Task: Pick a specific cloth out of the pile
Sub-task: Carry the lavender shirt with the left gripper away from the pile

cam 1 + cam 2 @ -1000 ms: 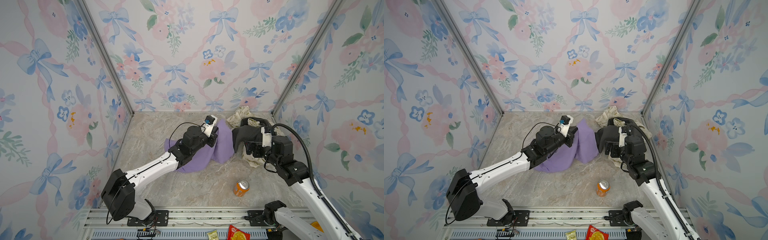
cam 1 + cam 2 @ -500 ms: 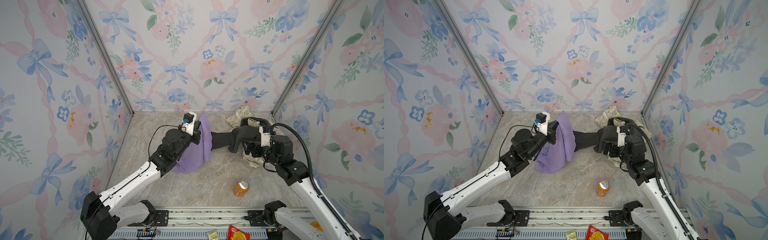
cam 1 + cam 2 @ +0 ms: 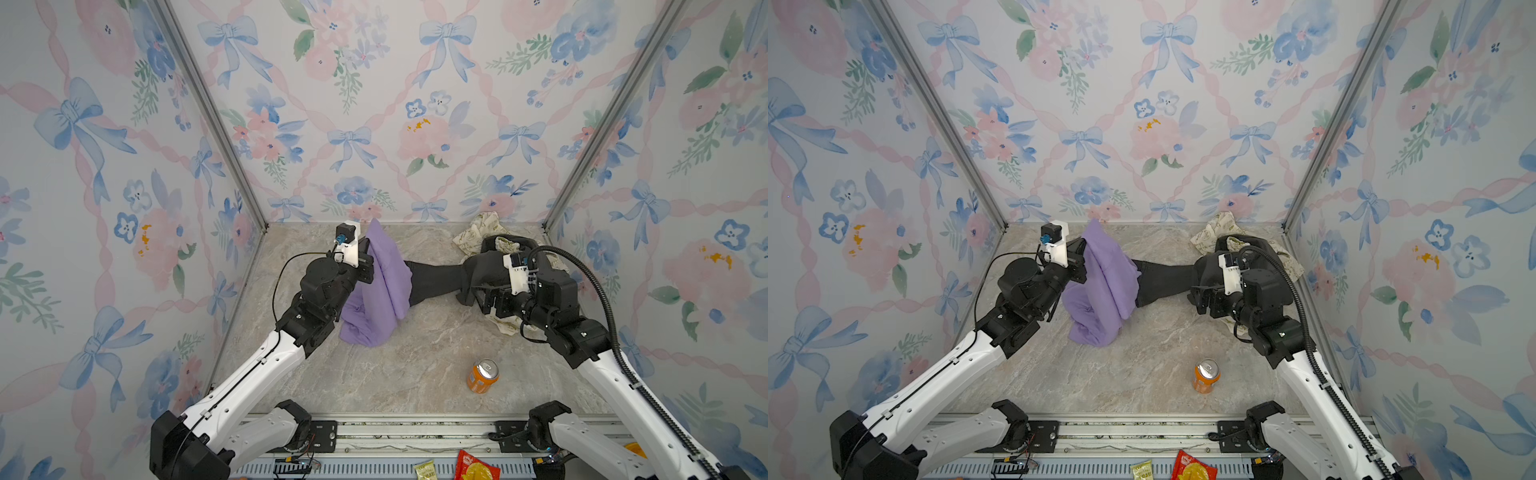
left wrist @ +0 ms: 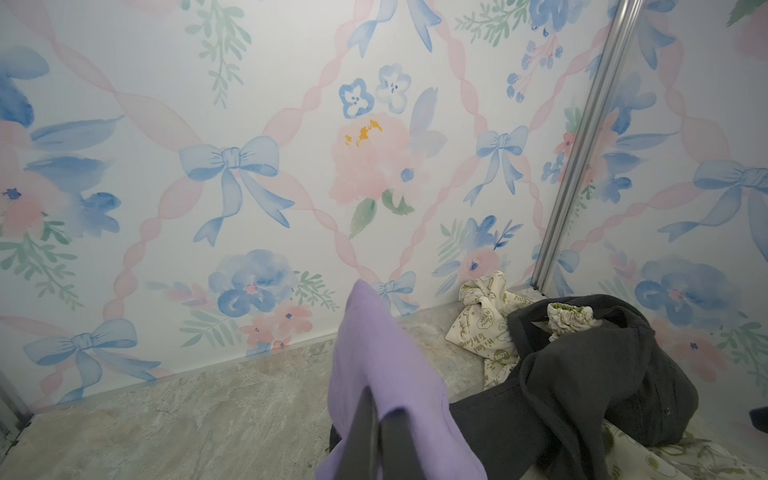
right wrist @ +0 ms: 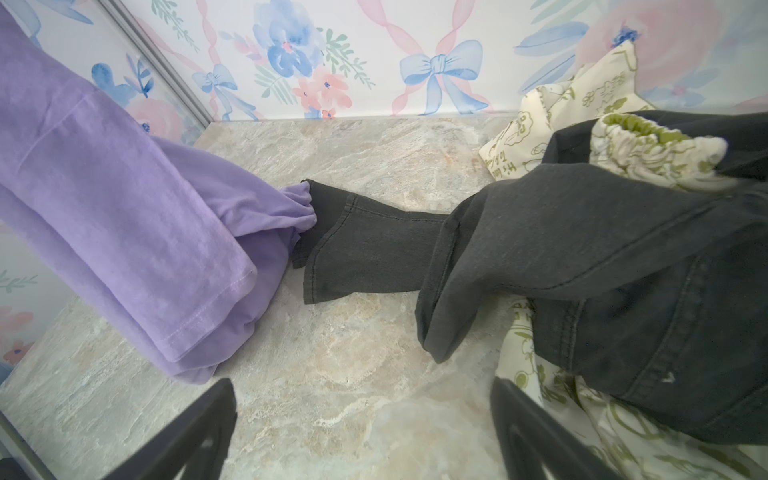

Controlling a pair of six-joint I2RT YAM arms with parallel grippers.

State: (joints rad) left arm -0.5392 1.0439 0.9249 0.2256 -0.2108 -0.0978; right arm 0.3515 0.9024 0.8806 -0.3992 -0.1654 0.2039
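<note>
A: Top views 1st. Spotted the purple cloth [image 3: 384,286]?
B: Yep. Pinched tight in the left gripper [image 3: 367,266]. Upper end raised, lower end bunched on the marble table [image 3: 415,374], left of the pile [image 3: 478,257]. Touching a grey trouser leg [image 3: 434,280] stretched out from that pile.
A: And on the right?
B: Just beside the pile, the right gripper [image 3: 484,301]. Prob. wide, but hard to judge from above. Also an orange can [image 3: 482,376], upright, well apart from the fabrics, nearer the front.
A: Left wrist cam?
B: Shows fingers [image 4: 361,432] clamped on purple fabric, w/ grey trousers and a cream green-print cloth [image 4: 482,328] beyond.
A: Right wrist cam?
B: Confirms the right gripper [image 5: 361,436] spread wide, nothing btwn the jaws, only bare table between them, the right jaw over the cream cloth. Purple hem just meeting the trouser cuff.
</note>
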